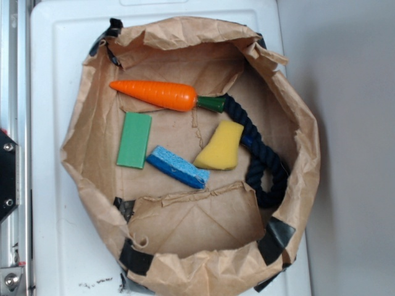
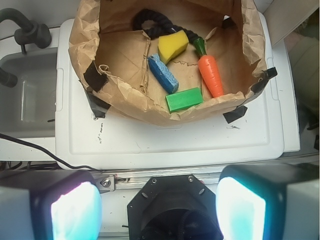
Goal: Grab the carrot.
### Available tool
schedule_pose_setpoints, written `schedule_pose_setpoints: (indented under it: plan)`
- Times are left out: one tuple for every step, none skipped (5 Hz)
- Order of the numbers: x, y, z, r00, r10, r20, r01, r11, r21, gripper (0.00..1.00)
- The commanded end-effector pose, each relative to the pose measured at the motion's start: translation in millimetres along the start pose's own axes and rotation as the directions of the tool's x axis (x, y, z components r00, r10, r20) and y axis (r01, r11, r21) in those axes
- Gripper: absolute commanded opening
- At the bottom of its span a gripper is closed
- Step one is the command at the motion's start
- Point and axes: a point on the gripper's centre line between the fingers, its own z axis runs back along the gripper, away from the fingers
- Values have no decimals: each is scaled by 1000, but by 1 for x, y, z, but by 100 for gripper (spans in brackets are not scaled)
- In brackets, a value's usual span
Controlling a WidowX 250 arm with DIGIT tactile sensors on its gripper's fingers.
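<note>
Carrot first: a smooth bright orange plastic toy carrot (image 1: 157, 95), tapered to a blunt tip, with a short dark green stem end, lies on its side on the floor of a crumpled brown paper bag tray (image 1: 185, 237) whose rolled-down walls are patched with black tape. Sharing that tray are a flat green rectangular block (image 1: 134, 140) just below the carrot, a blue sponge bar (image 1: 178, 166), a yellow sponge wedge (image 1: 220, 147), and a dark navy twisted rope (image 1: 266, 169) curled along one wall and reaching the carrot's stem. The tray sits on a white plastic tabletop (image 2: 165, 140). In the wrist view the gripper (image 2: 159, 205) hangs well apart from the tray, its two pale fingers (image 2: 241, 205) spread wide with nothing between them; the carrot lies far ahead of it and toward its right finger.
</note>
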Motion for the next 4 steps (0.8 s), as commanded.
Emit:
schedule_pose_setpoints:
  plan:
    - [0,0,0,1000,0,0,0,1000,0,100]
    - [25,-4,-8,999,33,4,-33,999,21,100]
    - [34,-6,-15,998,62,5,-62,997,44,100]
    - [46,-7,-24,999,34,17,-35,998,52,100]
